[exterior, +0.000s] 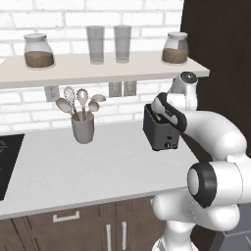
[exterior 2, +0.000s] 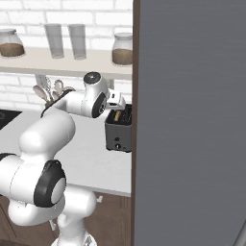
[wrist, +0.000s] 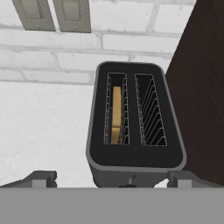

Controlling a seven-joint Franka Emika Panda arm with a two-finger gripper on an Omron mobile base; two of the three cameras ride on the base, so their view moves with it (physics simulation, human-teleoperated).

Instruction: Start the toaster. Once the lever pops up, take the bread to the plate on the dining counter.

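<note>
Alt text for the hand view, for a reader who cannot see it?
Looking down on a dark toaster with a tan slice of bread standing in one of its two slots, the other empty. It sits on a pale worktop by a white brick wall; the open hand hovers above.

Kitchen corner, white brick and pale worktop

White brick wall [exterior: 29, 105] runs behind a pale worktop [exterior: 73, 166]; a pale shelf [exterior: 98, 68] carries two jars of brown grains and two clear glasses; wall outlets [exterior: 122, 88] sit just under it; a grey utensil crock [exterior: 82, 128] stands on the worktop; dark wood cabinets [exterior: 98, 228] with pale handles below; a tall dark panel [exterior: 220, 49] at right; black cooktop [exterior: 7, 162] at left.
</note>
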